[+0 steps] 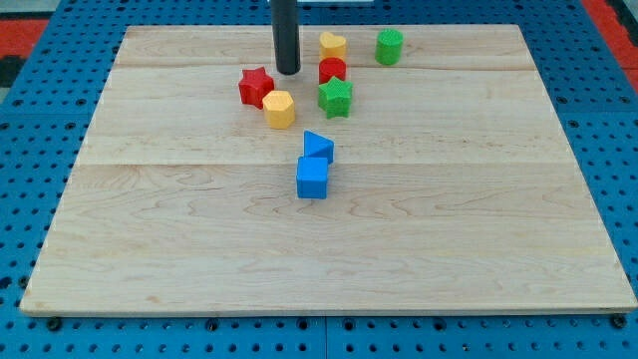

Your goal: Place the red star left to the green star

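Observation:
The red star [256, 87] lies on the wooden board [329, 259] near the view's top, left of the middle. The green star [336, 97] lies to its right, with the yellow hexagon [280, 109] between them and slightly lower, touching the red star. My tip [288, 72] rests on the board just up and right of the red star, left of the red cylinder [332, 71]. The rod comes down from the view's top edge.
A yellow heart [333, 45] and a green cylinder [389, 46] sit near the top edge. A blue triangle [318, 147] and a blue cube [312, 179] touch each other near the middle. The board lies on a blue pegboard [40, 150].

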{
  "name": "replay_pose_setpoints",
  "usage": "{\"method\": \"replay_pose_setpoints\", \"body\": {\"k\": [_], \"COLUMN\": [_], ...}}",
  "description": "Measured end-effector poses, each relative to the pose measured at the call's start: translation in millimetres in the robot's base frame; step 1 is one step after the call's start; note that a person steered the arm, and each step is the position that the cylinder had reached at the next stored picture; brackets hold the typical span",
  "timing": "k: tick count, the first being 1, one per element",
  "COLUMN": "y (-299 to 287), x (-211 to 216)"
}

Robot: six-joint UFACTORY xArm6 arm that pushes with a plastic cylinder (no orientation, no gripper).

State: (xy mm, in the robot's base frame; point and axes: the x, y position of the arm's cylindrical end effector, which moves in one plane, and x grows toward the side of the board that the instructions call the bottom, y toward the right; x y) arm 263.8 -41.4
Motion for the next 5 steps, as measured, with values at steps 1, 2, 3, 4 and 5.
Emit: {"method": "replay_pose_setpoints", "body": {"k": [1, 2, 3, 4, 5], "y": [-10, -62, -119, -107, -68], "x": [15, 31, 38, 65, 77]}}
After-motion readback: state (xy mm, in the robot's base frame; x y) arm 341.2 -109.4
